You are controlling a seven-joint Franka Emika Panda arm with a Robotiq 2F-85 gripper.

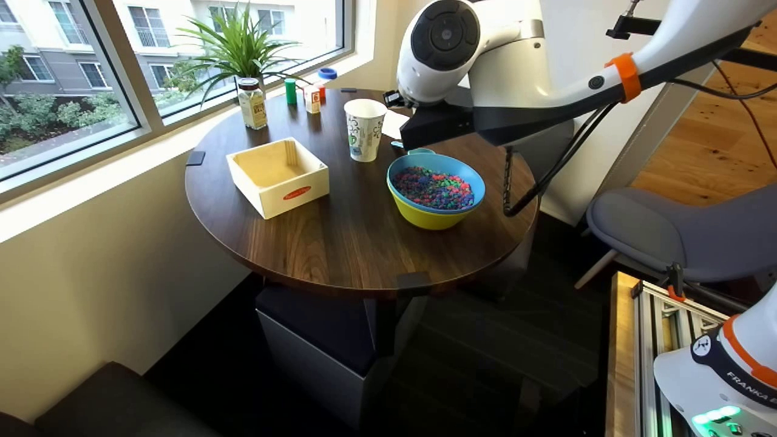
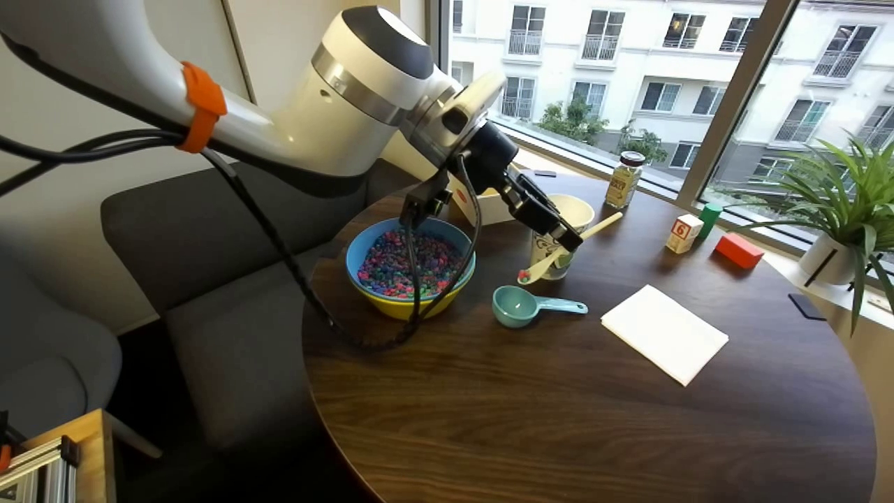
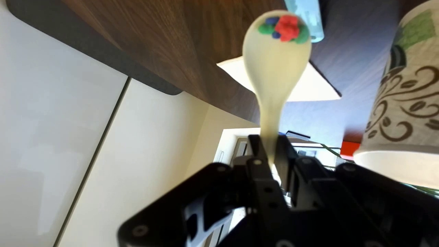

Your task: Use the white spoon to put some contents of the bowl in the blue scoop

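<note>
My gripper (image 3: 269, 145) is shut on the handle of the white spoon (image 3: 276, 65). A few red, green and blue pieces (image 3: 287, 28) sit at the spoon's tip. In an exterior view the gripper (image 2: 569, 239) holds the spoon (image 2: 543, 267) tilted, tip down, above the table and beyond the blue scoop (image 2: 517, 307). The scoop lies on the table, its cup looking empty; its handle (image 3: 307, 20) shows in the wrist view. The yellow-green bowl (image 1: 432, 220) with blue inside holds the multicoloured contents (image 1: 434, 188), left of the scoop in an exterior view (image 2: 412, 269).
A patterned paper cup (image 2: 541, 255) stands close behind the spoon and at the right of the wrist view (image 3: 408, 106). A wooden tray (image 1: 297, 189), folded white paper (image 2: 665, 334), a bottle (image 2: 624, 183), blocks (image 2: 738, 250) and a plant are around. Arm cables hang over the bowl.
</note>
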